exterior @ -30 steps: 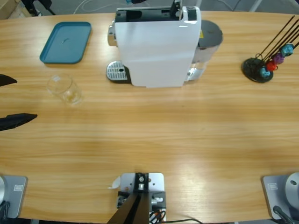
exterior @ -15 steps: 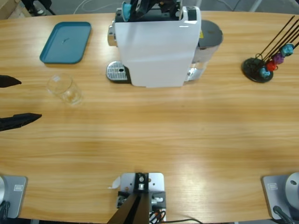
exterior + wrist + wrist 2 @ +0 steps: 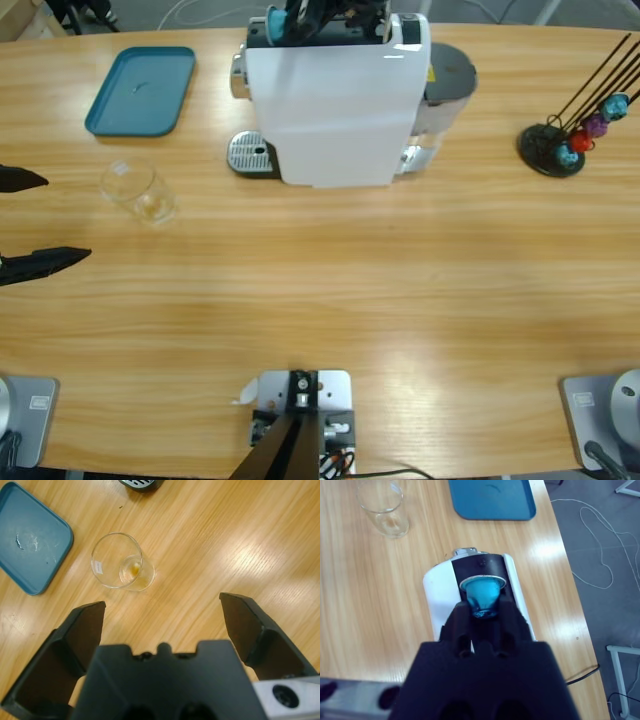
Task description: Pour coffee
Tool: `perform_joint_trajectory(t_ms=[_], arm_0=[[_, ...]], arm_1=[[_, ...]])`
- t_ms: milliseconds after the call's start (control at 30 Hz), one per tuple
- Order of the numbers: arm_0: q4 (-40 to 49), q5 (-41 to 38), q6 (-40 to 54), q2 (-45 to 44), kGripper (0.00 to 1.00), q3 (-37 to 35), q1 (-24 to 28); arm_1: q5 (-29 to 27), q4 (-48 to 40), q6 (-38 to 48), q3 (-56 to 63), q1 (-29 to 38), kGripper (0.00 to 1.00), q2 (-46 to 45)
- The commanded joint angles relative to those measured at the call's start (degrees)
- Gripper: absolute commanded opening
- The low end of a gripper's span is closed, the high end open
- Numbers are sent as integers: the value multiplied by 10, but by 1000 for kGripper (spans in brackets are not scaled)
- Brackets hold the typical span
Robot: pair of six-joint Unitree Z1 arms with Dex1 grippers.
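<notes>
Since 1 s ago, my right hand (image 3: 482,611), now letting go of blue capsule (image 3: 483,596), reached over machine (image 3: 335,100); left hand (image 3: 162,622) released nr glass (image 3: 122,568). Brew not started.

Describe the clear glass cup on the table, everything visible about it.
The glass cup is small, clear and handleless, with a wide round rim narrowing to a thick base. It stands upright on the wooden table, beside the teal tray and apart from it, left of the coffee machine's drip grate. Only a faint amber trace shows at its bottom. Nothing touches it; the left gripper hangs open short of it.
</notes>
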Motion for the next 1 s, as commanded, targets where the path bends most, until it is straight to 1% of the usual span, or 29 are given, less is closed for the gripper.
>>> perform_joint_trajectory(t_ms=[33,167,200,233,300,333,367,400,433,467,500,567,600,633,700,733,800,933,1000], arm_0=[[-8,4,-10,9,996,19,5],[-8,4,-11,6,996,22,5],[-9,4,-11,6,996,22,5],[-9,4,-11,7,996,21,5],[-15,5,-13,7,996,21,5],[-20,7,-15,7,996,21,5],[-24,9,-16,5,996,19,5],[-28,10,-17,0,996,18,5],[-31,10,-20,-5,996,17,5],[-34,10,-27,-8,996,17,5],[-36,10,-36,-9,996,18,5],[-39,16,-47,-8,996,14,5],[-41,22,-53,-6,996,8,5],[-41,25,-59,-4,996,2,7],[-42,25,-69,1,996,-7,9],[-45,25,-75,3,996,-8,9],[-48,24,-81,4,996,-9,9],[-48,24,-87,-7,996,-12,9],[-47,23,-87,-9,996,-13,9]], arm_1=[[-17,3,-6,-1,1,992,11],[-12,0,-1,-4,10,977,4],[-6,0,5,-6,17,858,-2],[2,-4,16,-6,26,689,-7],[8,-10,71,-10,51,389,-17],[11,-4,99,-12,65,153,-24],[12,-2,112,-8,81,1,-35],[-8,-5,126,-3,98,0,-47],[-51,-14,154,5,116,0,-61],[-86,-29,185,28,130,0,-75],[-109,-51,229,65,137,0,-95],[-147,-97,352,134,139,0,-131],[-189,-125,425,180,139,0,-155],[-233,-131,489,214,139,0,-179],[-298,-130,565,264,142,0,-227],[-329,-126,583,278,144,0,-248],[-357,-119,593,289,144,0,-280],[-374,-109,603,290,139,0,-299],[-378,-125,610,286,114,0,-286]])
